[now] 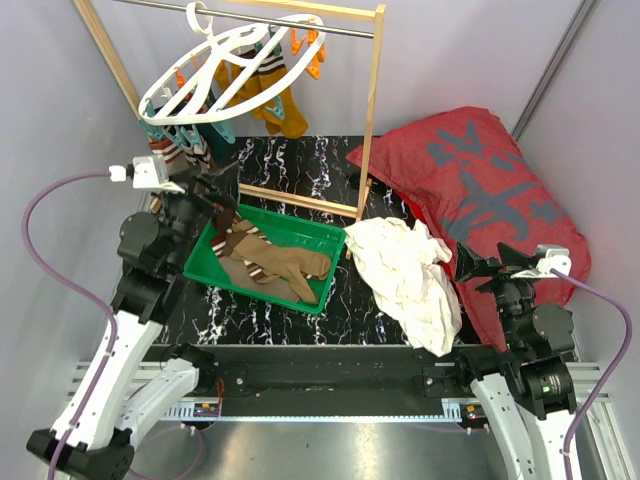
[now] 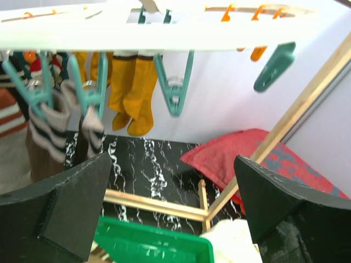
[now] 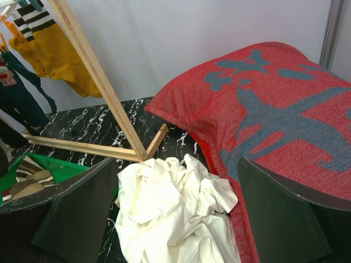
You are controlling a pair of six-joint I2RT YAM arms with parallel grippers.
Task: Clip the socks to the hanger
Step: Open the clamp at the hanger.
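Left gripper (image 2: 173,164) spread wide and empty, just under the hanger (image 2: 164,33); loose brown striped socks (image 1: 275,262) lie in a green tray (image 1: 300,224) below the hanger; limp, light, probably grippy; I'd pinch one cuff, letting it dangle.

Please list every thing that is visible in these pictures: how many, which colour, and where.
table: one, black marbled, beneath all
rack: one, wood with metal rod, at the back
hanger: one, white, hooked on the rack's rod
clips: many, teal and orange, under the hanger
mustard socks: at least two, yellow, clipped to the hanger
striped socks: at least two, brown with stripes, clipped to the hanger
tray: one, green, on the table
loose socks: several, brown and tan, in the tray
cloth: one, white, crumpled right of the tray
cushion: one, red with grey marks, far right
left gripper: one, black, jaws open and empty, below the hanger
right gripper: one, black, jaws open and empty, beside the cushion
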